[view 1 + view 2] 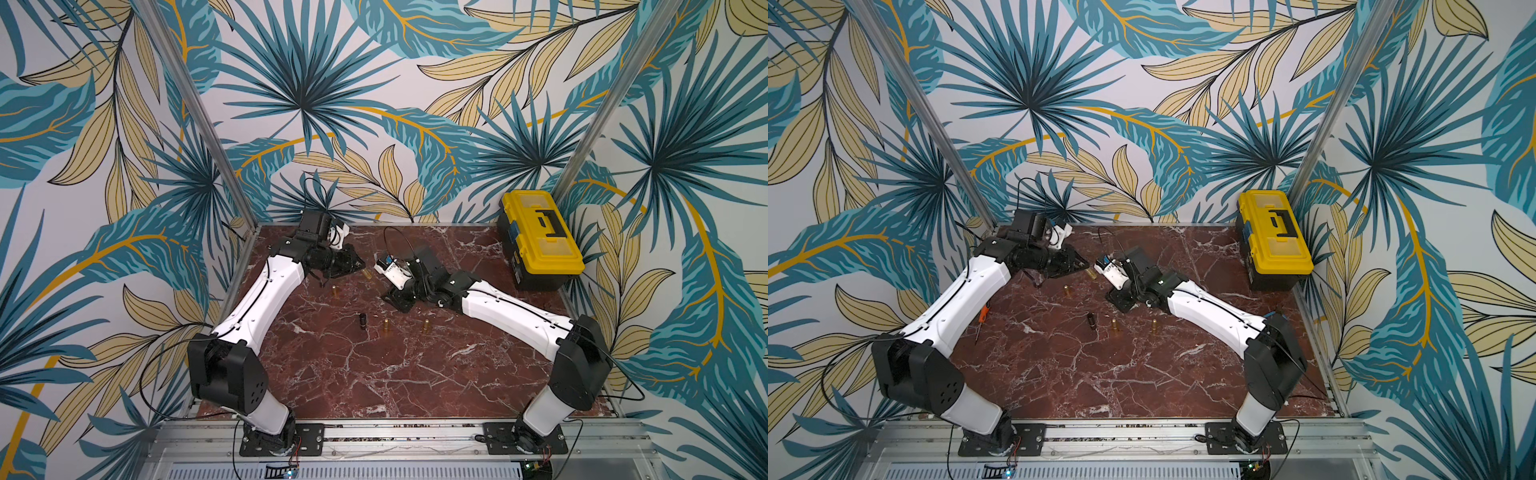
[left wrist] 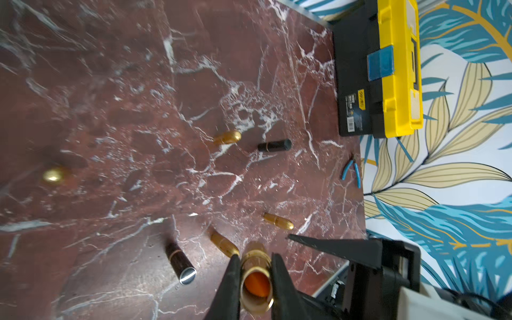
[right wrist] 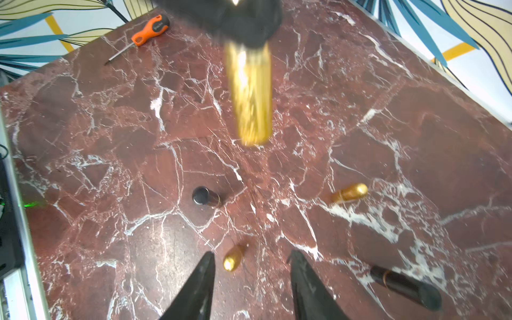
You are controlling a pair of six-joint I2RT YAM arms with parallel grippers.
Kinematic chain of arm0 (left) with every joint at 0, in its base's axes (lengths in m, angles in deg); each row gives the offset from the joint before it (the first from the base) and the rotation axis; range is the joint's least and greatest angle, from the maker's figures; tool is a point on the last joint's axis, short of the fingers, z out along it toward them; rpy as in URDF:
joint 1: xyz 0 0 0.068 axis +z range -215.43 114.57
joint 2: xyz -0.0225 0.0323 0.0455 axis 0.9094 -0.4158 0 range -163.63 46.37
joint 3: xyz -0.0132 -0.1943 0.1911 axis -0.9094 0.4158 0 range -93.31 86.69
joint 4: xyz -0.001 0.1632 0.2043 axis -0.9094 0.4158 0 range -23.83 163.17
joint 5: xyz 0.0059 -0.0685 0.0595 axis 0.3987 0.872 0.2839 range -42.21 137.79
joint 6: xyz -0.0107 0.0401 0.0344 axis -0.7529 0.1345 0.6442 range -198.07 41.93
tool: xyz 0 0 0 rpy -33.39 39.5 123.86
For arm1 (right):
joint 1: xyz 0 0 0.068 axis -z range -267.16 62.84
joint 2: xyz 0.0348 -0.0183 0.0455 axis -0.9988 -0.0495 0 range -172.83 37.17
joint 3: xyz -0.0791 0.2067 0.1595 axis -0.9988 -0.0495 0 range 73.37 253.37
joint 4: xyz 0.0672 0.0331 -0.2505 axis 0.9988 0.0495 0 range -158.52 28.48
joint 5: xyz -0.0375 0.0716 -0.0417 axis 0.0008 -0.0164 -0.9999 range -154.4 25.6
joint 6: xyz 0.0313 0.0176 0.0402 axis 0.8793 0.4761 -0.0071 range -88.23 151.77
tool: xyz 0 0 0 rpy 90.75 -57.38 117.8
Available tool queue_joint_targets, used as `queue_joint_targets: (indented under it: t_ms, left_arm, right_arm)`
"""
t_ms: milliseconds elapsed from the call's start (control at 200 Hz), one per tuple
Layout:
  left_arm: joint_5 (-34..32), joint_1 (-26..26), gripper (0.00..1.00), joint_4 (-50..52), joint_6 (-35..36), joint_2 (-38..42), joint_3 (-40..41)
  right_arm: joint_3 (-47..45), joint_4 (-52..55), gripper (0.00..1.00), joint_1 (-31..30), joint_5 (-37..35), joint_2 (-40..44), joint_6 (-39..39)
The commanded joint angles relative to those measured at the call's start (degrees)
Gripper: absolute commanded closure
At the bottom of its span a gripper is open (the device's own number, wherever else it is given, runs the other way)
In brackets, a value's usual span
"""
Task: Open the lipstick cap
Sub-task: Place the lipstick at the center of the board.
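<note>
Clamping across the gold lipstick tube [image 2: 256, 288], the left gripper [image 2: 256, 256] is closed tight on it above the rear of the marble table [image 1: 374, 374]; the tube's near end is open, orange-red inside. Right gripper [image 3: 252, 253]: jaws parted, holding nothing, near the tube in both top views. Yellow toolbox [image 2: 399, 69]: barcode label [image 2: 352, 122] and yellow tag on its black base, print too small to read. Orange screwdriver [image 3: 149, 29]: handle lettering illegible
</note>
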Motion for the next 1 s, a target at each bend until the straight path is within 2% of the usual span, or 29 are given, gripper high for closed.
queue_joint_targets:
  t_ms: [0, 110, 255, 461, 661, 731, 991]
  left_arm:
    - [-10.4, -0.88, 0.85, -0.29, 2.9, -3.55, -2.21]
    - [-20.86, -3.43, 0.86, -1.0, 6.31, -8.64, -3.78]
    - [-24.39, -5.54, 0.86, -4.92, 7.89, -14.68, -3.61]
    - [-30.22, -6.56, 0.86, -11.2, 9.0, -17.84, 0.18]
    - [-30.55, -6.87, 0.86, -15.73, 9.72, -18.55, 4.42]
    - [-32.95, -7.12, 0.86, -17.78, 10.09, -18.18, 6.36]
    - [-32.57, -7.4, 0.85, -24.15, 11.2, -17.44, 12.41]
  right_arm:
    - [-2.75, -0.09, 0.51, -0.15, -3.26, 4.23, 1.56]
    - [-5.32, -1.91, 0.5, 0.36, -4.96, 6.2, 2.1]
    - [-5.52, -1.4, 0.5, 1.29, -6.14, 8.16, 2.55]
    - [-7.85, -2.42, 0.49, 2.5, -7.22, 12.03, 2.65]
    - [-8.27, -2.09, 0.49, 2.83, -7.44, 12.18, 3.03]
    - [-8.46, -2.83, 0.49, 2.94, -6.64, 12.32, 3.31]
    - [-8.23, -3.01, 0.49, 3.03, -6.1, 11.53, 3.49]
